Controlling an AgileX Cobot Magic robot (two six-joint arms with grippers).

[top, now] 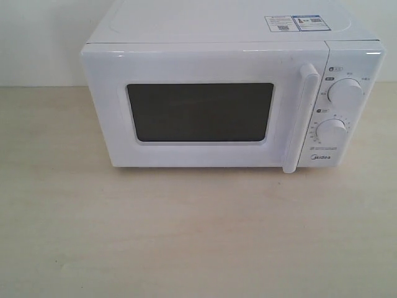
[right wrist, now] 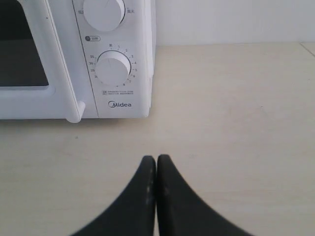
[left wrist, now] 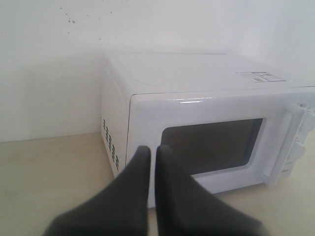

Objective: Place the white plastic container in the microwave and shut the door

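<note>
The left tool (left wrist: 151, 152) is closed and empty, in front of the microwave (top: 211, 37). The door (top: 198, 68) is shut. The right tool (right wrist: 156, 160) is closed and empty too, above the surface (top: 186, 236) by the microwave's dials (right wrist: 113, 68). The white box is nowhere in sight. It may be inside already, but I cannot tell.

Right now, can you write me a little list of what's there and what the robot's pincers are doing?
microwave: white Midea, on the pale table
door: closed
dials: two, beside the handle
white plastic container: not in view
left pincer: shut, empty, facing the door
right pincer: shut, empty, over the table near the dials
</note>
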